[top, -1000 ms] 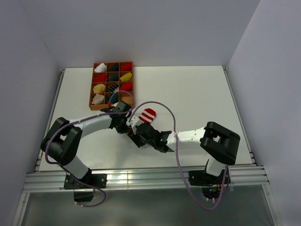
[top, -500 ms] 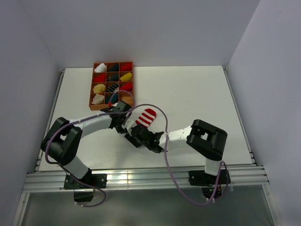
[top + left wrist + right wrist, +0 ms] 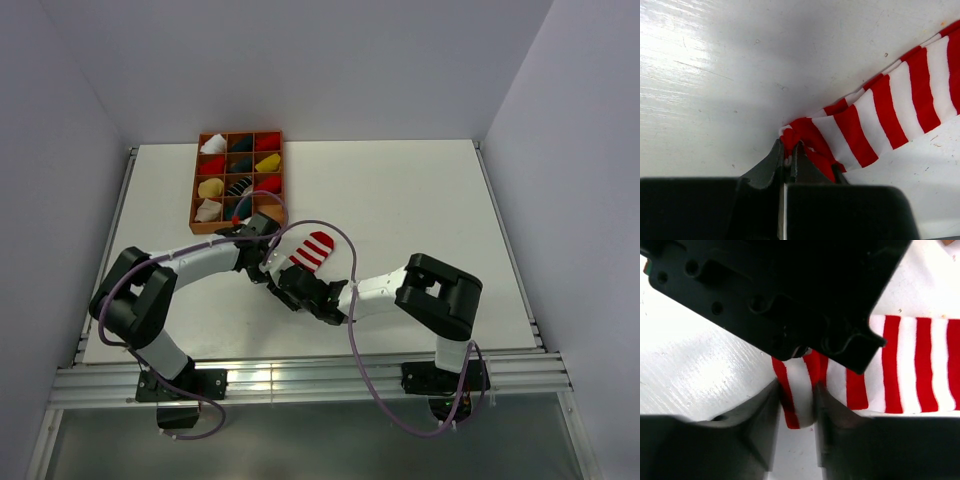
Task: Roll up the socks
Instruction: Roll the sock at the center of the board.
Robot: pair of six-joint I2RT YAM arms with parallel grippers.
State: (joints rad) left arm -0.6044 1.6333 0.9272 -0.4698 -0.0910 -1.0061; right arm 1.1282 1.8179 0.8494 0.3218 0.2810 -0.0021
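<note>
Both arms meet at the middle of the white surface, and the striped sock lies there, stretched flat, near the front corner of the wooden tray. The left gripper is pinched tight on the sock's bunched red end, jaws together with fabric caught at the tips. The right gripper sits just beside it, at a narrow setting, fingers pressed on both sides of a fold of the same sock.
</note>
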